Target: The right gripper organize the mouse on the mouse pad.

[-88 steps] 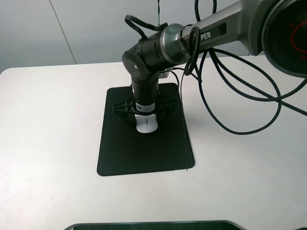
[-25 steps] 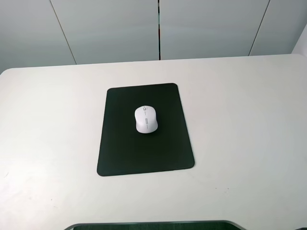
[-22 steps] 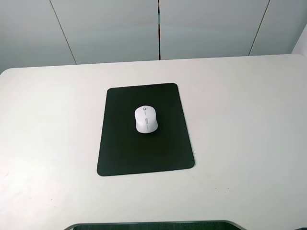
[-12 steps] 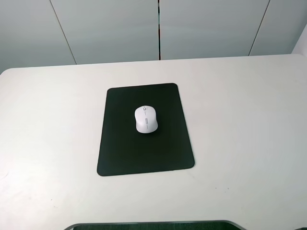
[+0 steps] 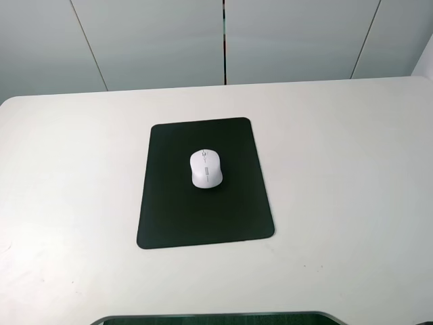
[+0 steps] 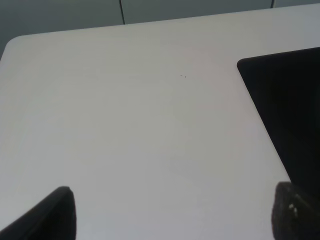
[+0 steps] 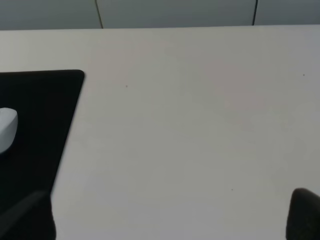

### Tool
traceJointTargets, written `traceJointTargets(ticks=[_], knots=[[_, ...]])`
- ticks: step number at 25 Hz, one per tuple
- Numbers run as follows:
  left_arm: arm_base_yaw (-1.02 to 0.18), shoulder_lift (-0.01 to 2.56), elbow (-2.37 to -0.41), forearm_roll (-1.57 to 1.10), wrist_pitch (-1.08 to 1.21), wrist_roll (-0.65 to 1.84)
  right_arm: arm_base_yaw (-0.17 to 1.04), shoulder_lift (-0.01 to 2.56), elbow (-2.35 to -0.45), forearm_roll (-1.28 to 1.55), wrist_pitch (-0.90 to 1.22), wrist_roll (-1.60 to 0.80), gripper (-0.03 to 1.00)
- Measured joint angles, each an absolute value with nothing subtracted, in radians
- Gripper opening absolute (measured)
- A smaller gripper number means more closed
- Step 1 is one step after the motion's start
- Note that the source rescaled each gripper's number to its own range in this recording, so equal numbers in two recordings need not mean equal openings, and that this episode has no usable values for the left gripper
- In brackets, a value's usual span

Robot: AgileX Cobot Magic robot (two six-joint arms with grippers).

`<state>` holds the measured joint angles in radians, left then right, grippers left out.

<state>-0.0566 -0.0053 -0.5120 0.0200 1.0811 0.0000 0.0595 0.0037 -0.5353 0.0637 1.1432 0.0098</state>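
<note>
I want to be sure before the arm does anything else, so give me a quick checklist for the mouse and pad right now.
1. mouse wholly on the mouse pad: ok.
2. Mouse upright, scroll wheel up: ok.
3. Pad flat on the white table, no curled corner: ok.
4. right gripper clear of the mouse, fingertips wide apart: ok.
5. left gripper off the pad, open: ok.
6. Mouse squared with the pad's edges: ok.
</note>
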Motion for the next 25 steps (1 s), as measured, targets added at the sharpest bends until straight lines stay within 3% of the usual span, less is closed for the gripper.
traceJointTargets(ticks=[25], knots=[[-0.057, -0.005, -0.512, 0.02, 1.081, 0.0, 0.059, 0.0, -0.512, 0.009, 1.1, 0.04, 1.0]])
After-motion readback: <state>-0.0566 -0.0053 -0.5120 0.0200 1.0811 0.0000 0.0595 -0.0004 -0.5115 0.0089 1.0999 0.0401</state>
